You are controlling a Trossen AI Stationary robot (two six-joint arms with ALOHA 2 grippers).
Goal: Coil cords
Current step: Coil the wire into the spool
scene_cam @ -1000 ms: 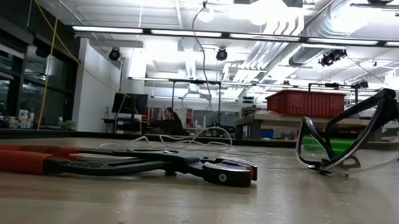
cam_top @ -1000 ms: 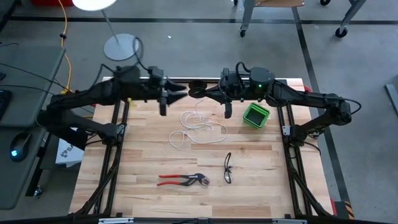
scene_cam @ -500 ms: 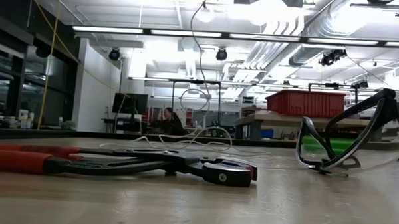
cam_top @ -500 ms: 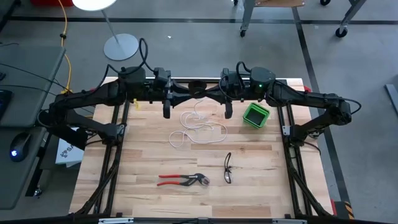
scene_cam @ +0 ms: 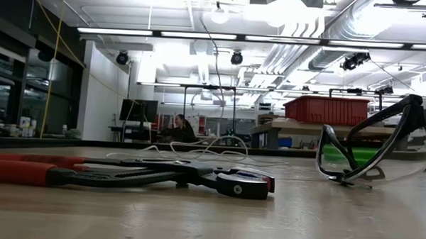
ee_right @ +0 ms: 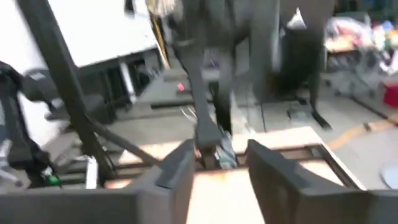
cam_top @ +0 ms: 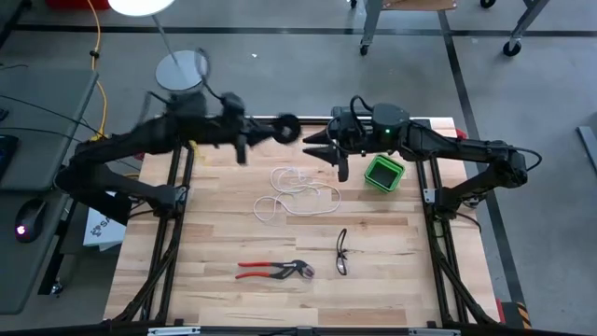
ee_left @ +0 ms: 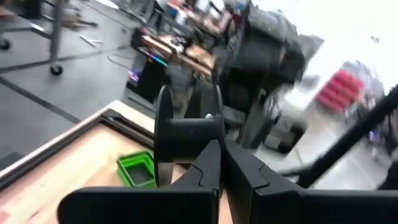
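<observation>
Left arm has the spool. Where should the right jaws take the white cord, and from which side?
Judging by how it lies, take the white cord on the single strand just below the spool, coming from the right gripper side, jaws across the strand. Lower down it lies in overlapping loops on the table.

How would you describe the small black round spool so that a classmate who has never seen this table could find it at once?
Start at the light wooden table and look to its far edge, where the two dark arms meet. The small black round spool is held there above the table in the left gripper, near the right gripper. Unlike the square green bin nearby, it is black, round and flanged.
</observation>
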